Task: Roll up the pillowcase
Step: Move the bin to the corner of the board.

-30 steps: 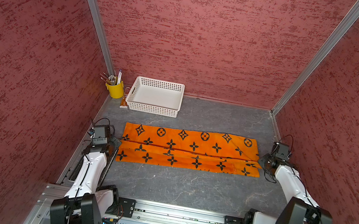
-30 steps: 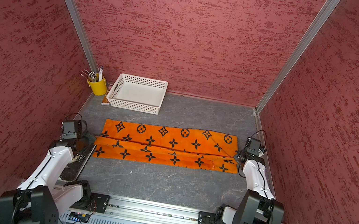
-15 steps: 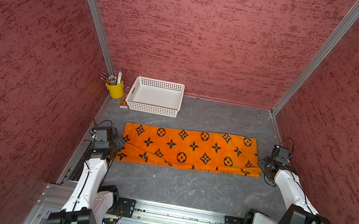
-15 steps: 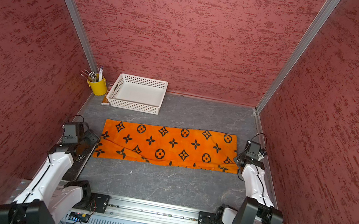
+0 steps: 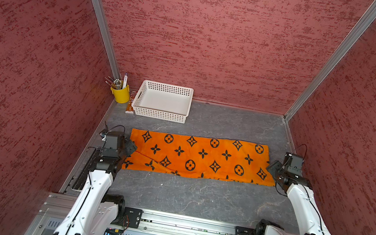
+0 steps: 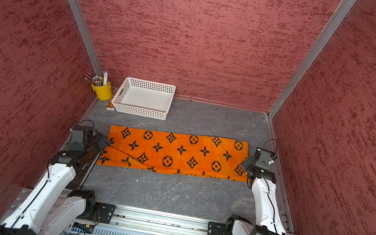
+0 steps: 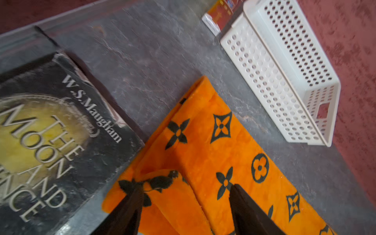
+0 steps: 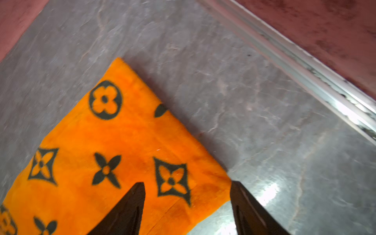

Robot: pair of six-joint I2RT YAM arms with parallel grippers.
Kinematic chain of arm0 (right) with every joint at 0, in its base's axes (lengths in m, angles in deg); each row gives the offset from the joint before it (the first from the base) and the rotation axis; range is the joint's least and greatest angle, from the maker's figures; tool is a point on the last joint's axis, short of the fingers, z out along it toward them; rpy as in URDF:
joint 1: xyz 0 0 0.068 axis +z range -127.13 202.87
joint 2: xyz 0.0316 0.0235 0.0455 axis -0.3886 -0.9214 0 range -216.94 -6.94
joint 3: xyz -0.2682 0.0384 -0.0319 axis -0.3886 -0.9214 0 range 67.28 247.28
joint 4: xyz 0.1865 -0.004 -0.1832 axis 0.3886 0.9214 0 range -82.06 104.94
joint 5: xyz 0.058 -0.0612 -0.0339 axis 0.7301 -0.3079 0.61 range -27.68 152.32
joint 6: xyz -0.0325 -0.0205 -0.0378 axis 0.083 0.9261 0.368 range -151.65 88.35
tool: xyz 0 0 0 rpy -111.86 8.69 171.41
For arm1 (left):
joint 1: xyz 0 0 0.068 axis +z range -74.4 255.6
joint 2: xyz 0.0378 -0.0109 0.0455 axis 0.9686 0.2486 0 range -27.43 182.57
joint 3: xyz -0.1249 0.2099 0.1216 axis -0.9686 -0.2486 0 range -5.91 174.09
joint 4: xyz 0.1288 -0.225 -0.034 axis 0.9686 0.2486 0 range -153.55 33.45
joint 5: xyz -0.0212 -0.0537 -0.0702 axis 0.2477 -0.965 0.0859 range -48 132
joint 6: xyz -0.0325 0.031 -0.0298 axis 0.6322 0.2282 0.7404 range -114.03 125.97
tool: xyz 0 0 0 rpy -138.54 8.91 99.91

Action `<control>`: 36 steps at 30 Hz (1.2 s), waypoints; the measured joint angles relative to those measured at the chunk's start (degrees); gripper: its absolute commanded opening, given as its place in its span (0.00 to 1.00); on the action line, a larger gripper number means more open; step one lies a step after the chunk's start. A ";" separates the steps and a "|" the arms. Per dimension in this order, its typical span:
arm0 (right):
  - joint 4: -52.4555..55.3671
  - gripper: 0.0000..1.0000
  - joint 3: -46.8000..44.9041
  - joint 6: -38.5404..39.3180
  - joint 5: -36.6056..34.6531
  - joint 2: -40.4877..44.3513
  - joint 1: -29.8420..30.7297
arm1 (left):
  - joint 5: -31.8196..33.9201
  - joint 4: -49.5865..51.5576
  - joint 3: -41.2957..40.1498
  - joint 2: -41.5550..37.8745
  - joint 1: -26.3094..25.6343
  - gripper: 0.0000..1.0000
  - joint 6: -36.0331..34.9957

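Observation:
The pillowcase point(image 5: 201, 156) point(image 6: 176, 152) lies on the grey floor as a long orange band with black flowers, folded lengthwise, its near edge slightly uneven. My left gripper point(image 5: 131, 148) point(image 6: 102, 142) sits at its left end. In the left wrist view the gripper point(image 7: 187, 187) is open above a folded corner of the pillowcase point(image 7: 213, 154), holding nothing. My right gripper point(image 5: 273, 167) point(image 6: 246, 164) is at the right end. In the right wrist view it point(image 8: 187, 183) is open over the corner of the pillowcase point(image 8: 122, 142), one finger above bare floor.
A white perforated basket point(image 5: 160, 114) point(image 7: 264, 81) stands at the back left, with a yellow cup of pens point(image 5: 121, 92) and a small box point(image 5: 130, 108) beside it. A dark book point(image 7: 50, 142) lies along the left rail beside the cloth. Red walls close in on three sides.
Both grippers were shut on the pillowcase's ends and have opened, letting go. The folded layer they held now lies flat on the cloth.

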 measured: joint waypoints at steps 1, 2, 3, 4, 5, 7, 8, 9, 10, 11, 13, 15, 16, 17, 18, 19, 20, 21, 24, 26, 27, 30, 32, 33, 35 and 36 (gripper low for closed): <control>0.00 0.70 0.59 0.28 -0.20 -0.42 2.25 | -0.57 -0.74 1.07 2.49 -1.73 0.66 -0.09; 0.00 0.70 1.31 0.35 -0.42 -1.07 4.57 | -1.05 -1.55 2.08 4.79 -3.34 0.65 -0.13; -0.07 0.70 1.92 0.39 -0.50 -1.79 6.51 | -1.62 -2.47 2.80 6.80 -4.50 0.65 0.04; -0.20 0.70 2.40 0.37 -0.59 -2.64 8.41 | -2.19 -3.69 3.17 8.81 -5.60 0.66 0.33; -0.33 0.70 2.69 0.35 -0.63 -3.54 10.10 | -2.73 -4.76 3.23 10.62 -6.40 0.65 0.63; -0.46 0.71 2.73 0.31 -0.70 -5.07 12.17 | -3.52 -5.77 2.97 13.57 -7.39 0.64 1.51; -0.44 0.71 2.71 0.26 -0.79 -5.86 12.79 | -3.82 -6.08 2.56 14.64 -7.61 0.63 1.95; -0.44 0.72 2.62 0.24 -0.90 -6.36 13.16 | -3.96 -6.05 2.14 15.28 -7.65 0.63 2.43; -0.42 0.72 2.49 0.24 -1.07 -6.60 13.44 | -3.96 -5.81 1.57 15.58 -7.67 0.63 3.08; -0.44 0.72 2.27 0.24 -1.31 -6.58 13.55 | -3.91 -5.35 1.01 15.58 -7.67 0.61 3.56; -0.39 0.73 2.03 0.28 -1.77 -6.51 13.68 | -3.43 -3.19 0.20 14.71 -7.65 0.58 4.66; -0.35 0.73 1.90 0.28 -2.25 -6.51 13.70 | -1.86 1.14 -0.13 12.24 -7.61 0.58 6.36; -0.37 0.73 1.90 0.31 -2.51 -6.51 13.70 | -0.70 3.96 -0.13 10.34 -7.56 0.57 7.34; -0.37 0.73 1.88 0.31 -2.75 -6.51 13.70 | 0.55 6.95 -0.13 8.11 -7.34 0.52 8.50; -0.39 0.73 1.88 0.31 -2.84 -6.51 13.70 | 1.38 9.55 -0.13 6.27 -6.97 0.50 9.40; -0.39 0.73 1.86 0.31 -2.93 -6.51 13.70 | 2.45 12.96 -0.13 3.89 -6.34 0.50 10.54; -0.39 0.73 1.88 0.31 -2.99 -6.51 13.70 | 3.04 15.32 -0.13 2.23 -5.95 0.50 11.37; -0.44 0.73 1.86 0.31 -3.02 -6.54 13.70 | 3.58 17.81 -0.13 0.11 -5.49 0.52 11.96; -0.55 0.73 1.86 0.37 -2.97 -6.82 13.70 | 2.91 19.54 -0.09 -2.93 -5.07 0.52 11.85; -0.72 0.72 1.88 0.63 -2.82 -7.45 13.79 | 1.33 17.97 0.66 -1.42 -4.87 0.48 11.04; -0.79 0.72 1.88 0.79 -2.80 -7.89 14.01 | 0.42 16.37 1.40 0.68 -4.70 0.45 10.47; -0.81 0.72 1.92 1.25 -2.78 -8.92 15.12 | -2.43 10.49 5.79 10.56 -4.66 0.39 9.11; -0.83 0.73 2.05 1.40 -2.75 -9.42 16.13 | -4.02 5.68 8.59 17.22 -4.66 0.39 8.79; -0.83 0.74 2.12 1.40 -2.73 -9.64 16.61 | -4.76 3.17 9.79 20.41 -4.66 0.38 8.66; -0.83 0.76 2.32 1.38 -2.73 -9.97 17.44 | -5.84 -0.57 11.26 25.35 -4.68 0.35 8.33; -0.87 0.77 2.32 1.40 -2.75 -10.05 17.79 | -6.47 -1.81 11.47 27.26 -4.74 0.34 8.24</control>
